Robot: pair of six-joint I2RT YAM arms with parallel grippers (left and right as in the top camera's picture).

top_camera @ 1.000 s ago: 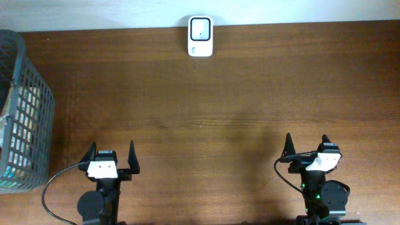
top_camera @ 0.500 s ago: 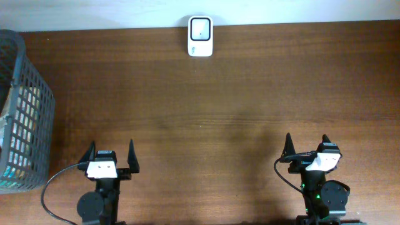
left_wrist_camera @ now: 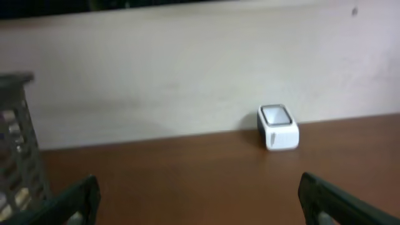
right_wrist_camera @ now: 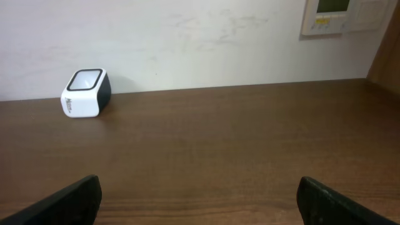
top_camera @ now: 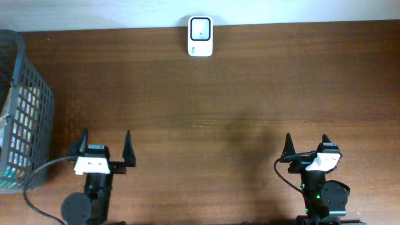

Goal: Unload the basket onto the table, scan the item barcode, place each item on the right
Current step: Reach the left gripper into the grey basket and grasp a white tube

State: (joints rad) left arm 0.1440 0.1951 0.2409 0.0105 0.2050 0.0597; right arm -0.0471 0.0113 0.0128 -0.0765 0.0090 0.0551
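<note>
My left hand (top_camera: 106, 141) stood wide open with nothing between its fingers, low over the near left part of the brown wooden counter (top_camera: 219, 94). My right hand (top_camera: 306, 144) was spread just as wide and just as empty over the near right part, well apart from the left. The white barcode scanner (top_camera: 200, 36) sat at the far edge of the counter against the pale wall (left_wrist_camera: 156, 75), its pale, dark-framed window tilted up, far from both my hands. A grey plastic basket (top_camera: 28, 94) stood at the left edge of the counter, near my left hand but not touching it. Its contents (top_camera: 5, 140) showed only as pale and teal patches through the holes, and I could not tell what they were
</note>
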